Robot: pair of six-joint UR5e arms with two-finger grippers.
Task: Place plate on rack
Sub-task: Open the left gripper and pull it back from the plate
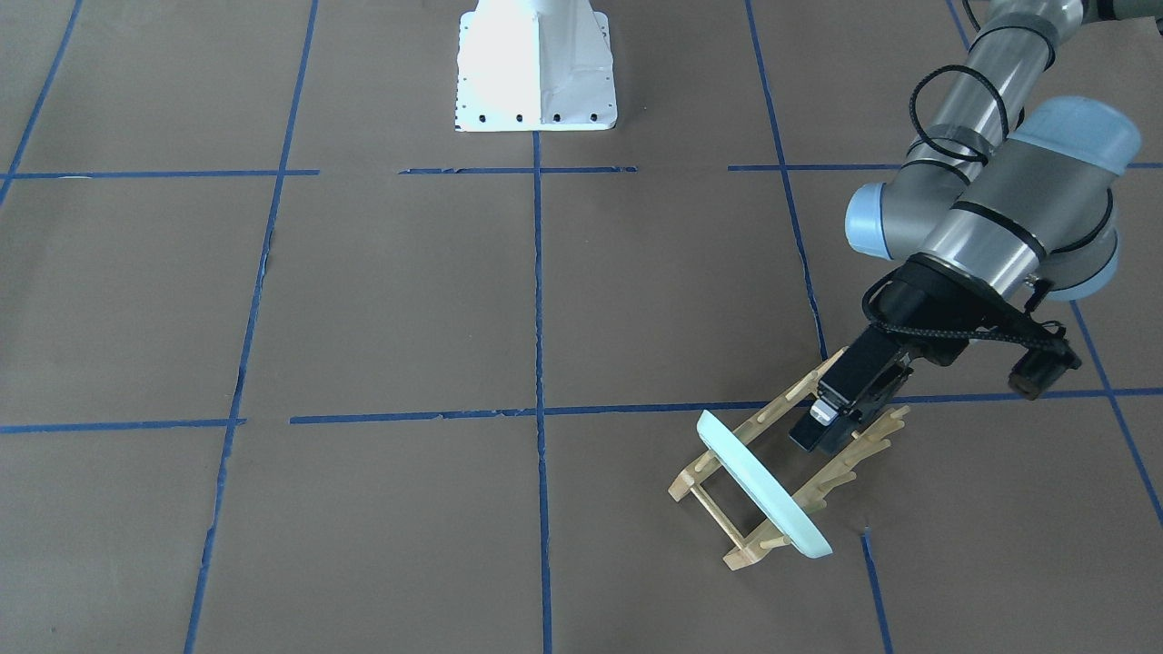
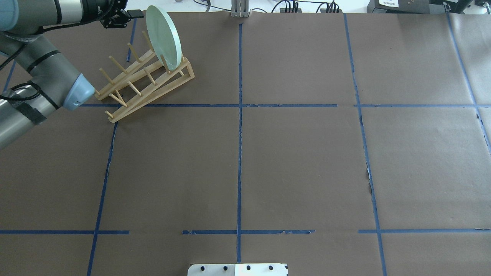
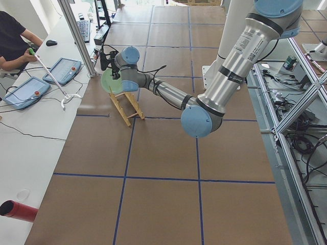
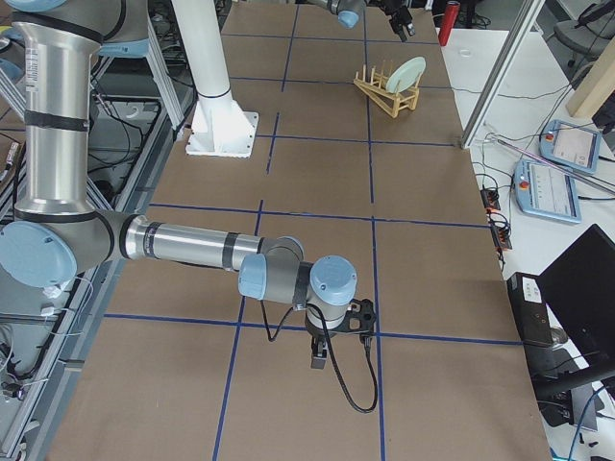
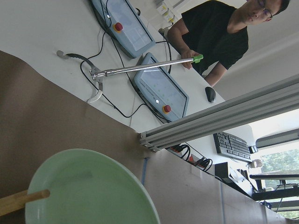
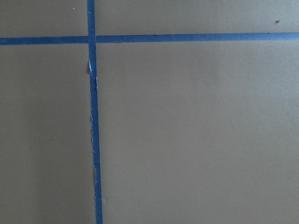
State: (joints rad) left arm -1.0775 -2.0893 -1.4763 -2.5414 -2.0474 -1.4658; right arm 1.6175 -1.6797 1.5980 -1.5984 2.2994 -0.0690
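The pale mint-green plate [image 1: 763, 486] stands on edge between the pegs at the far end of the light wooden rack [image 1: 740, 554], leaning slightly. Both also show in the overhead view, the plate [image 2: 165, 36] in the rack [image 2: 190, 73] at the far left of the table. My left gripper [image 1: 818, 427] hovers over the rack's middle, just behind the plate and apart from it; its fingers look open and empty. The left wrist view shows the plate [image 5: 88, 191] and one peg [image 5: 23, 200]. My right gripper [image 4: 319, 360] hangs low over bare table far away; it is empty, but I cannot tell whether it is open.
Brown paper with blue tape lines [image 2: 239, 153] covers the table. The white robot base [image 1: 536, 73] stands at the robot's edge. Past the rack is a white side table with teach pendants [image 5: 161, 91] and an operator [image 5: 224, 32] holding a grabber stick.
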